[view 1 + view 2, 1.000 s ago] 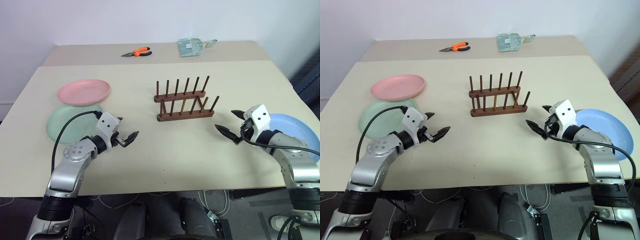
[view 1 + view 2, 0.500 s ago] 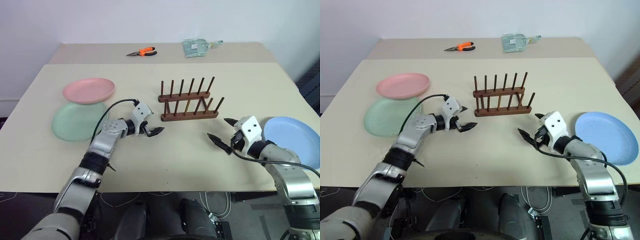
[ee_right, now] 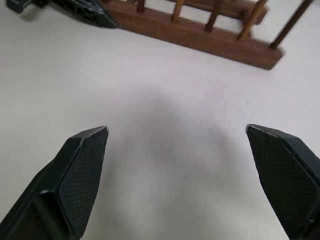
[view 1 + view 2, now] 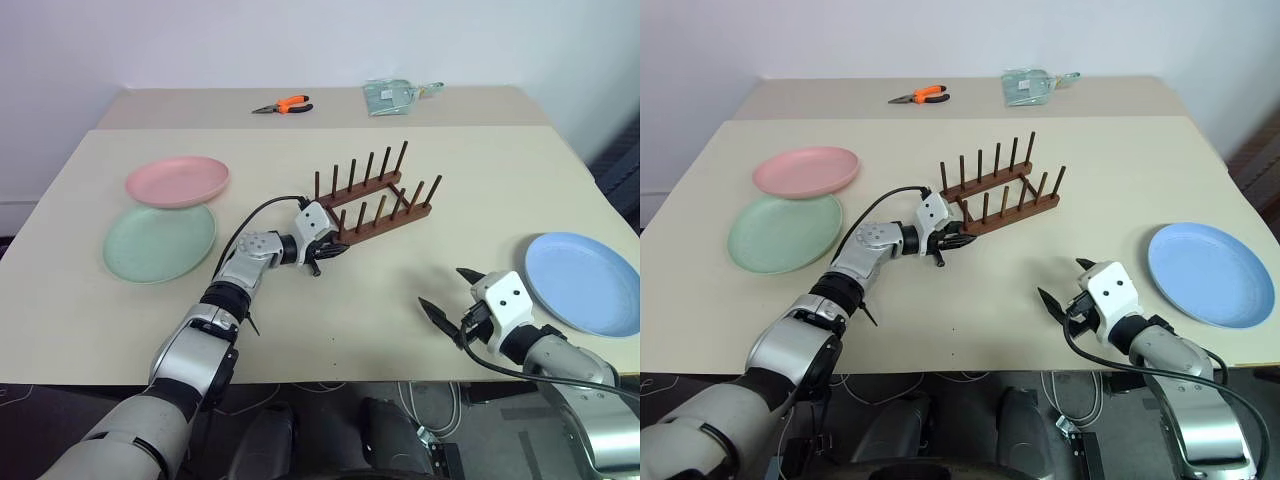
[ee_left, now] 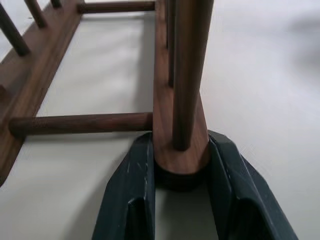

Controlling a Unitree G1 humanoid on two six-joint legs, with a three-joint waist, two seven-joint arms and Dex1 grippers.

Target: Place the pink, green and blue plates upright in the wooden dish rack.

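The wooden dish rack (image 4: 380,205) stands mid-table, turned at a slant, with no plates in it. My left gripper (image 4: 325,252) is shut on the left end of its near rail (image 5: 181,150), one finger (image 5: 131,185) on each side of the rail below the end peg. The pink plate (image 4: 177,180) and the green plate (image 4: 159,241) lie flat at the left, the pink one overlapping the green one's far edge. The blue plate (image 4: 583,283) lies flat at the right. My right gripper (image 4: 445,288) stands open and empty near the front edge, left of the blue plate.
Orange-handled pliers (image 4: 280,104) and a clear greenish packet (image 4: 390,95) lie on the far table behind. The right wrist view shows the rack (image 3: 200,35) and the left gripper (image 3: 85,12) beyond bare tabletop (image 3: 170,100).
My left gripper moved right to the rack's end and shut on the near rail. The rack has swung to a slant. My right gripper drew back toward the front edge, still open.
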